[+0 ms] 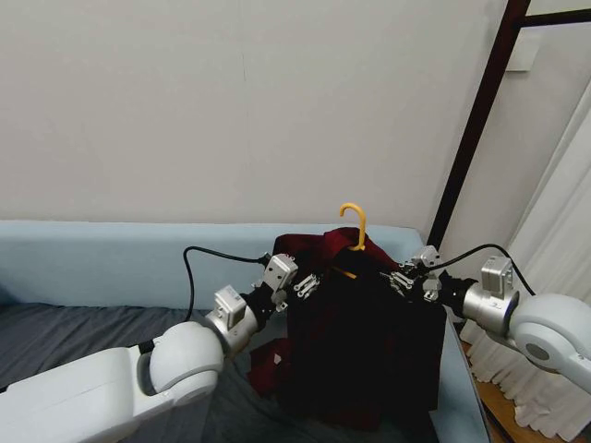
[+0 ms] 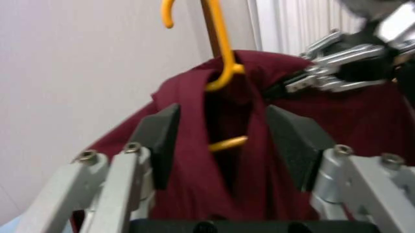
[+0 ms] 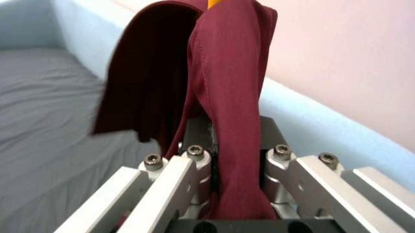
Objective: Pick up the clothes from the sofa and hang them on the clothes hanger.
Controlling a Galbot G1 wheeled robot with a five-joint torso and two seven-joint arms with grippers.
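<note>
Head view puts the dark red garment (image 1: 360, 332) at the lower centre of your frame. It is draped on a yellow hanger (image 1: 354, 221) whose hook stands upright above the collar. The left claw (image 1: 303, 284) sits at the garment's left shoulder and the right claw (image 1: 406, 280) at its right shoulder, so the cloth hangs between the two. The lower hem reaches down in front of the light blue sofa (image 1: 111, 268), and a bunch of red cloth rests on the grey seat cushion (image 1: 74, 341) at lower left. A dark post (image 1: 480, 120) slants up the upper right of the frame.

In the left wrist view, your left claw is spread wide. Its black pads (image 2: 162, 141) stand on either side of the collar opening with nothing pinched between them. The yellow hook rises at top centre, and the other claw bites the shoulder at upper right.

In the right wrist view, your right claw is closed tight on a vertical fold of the red cloth, which runs up from between the fingers towards the top centre.
</note>
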